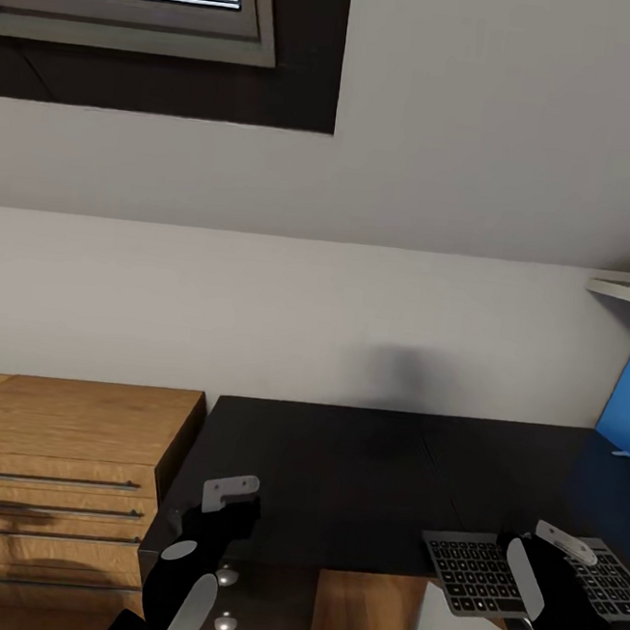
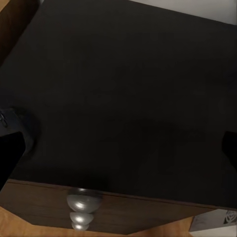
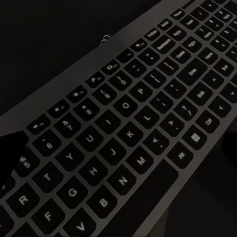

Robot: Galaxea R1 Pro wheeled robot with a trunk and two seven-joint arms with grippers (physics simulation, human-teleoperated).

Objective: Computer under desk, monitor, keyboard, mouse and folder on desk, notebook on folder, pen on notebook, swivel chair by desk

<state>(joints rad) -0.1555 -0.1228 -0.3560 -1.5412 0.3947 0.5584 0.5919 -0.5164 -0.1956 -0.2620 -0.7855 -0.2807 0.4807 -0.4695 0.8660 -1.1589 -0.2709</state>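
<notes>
Keyboard, slim and grey with black keys point(image 1: 521, 574), is what I am busy with: it lies at the front right of the long black desk point(image 1: 356, 475), its near end seemingly poking a little past the desk's front edge, and my right gripper point(image 1: 546, 562) sits right over it. In my right wrist view the keys point(image 3: 123, 133) are very close, with dark shapes at the two sides that I take for my fingers, but whether they are pinching the keyboard or only hanging just above it I cannot tell. My left gripper point(image 1: 227, 505) hovers over the desk's left front corner, above the silver drawer knobs point(image 2: 81, 210), holding nothing that I can see (how wide it stands open I cannot tell either). A bright blue flat panel point(image 1: 627, 406) shows at the far right. I judge this the keyboard-placing step; next I should settle it fully on the desktop, then let go and lift clear
</notes>
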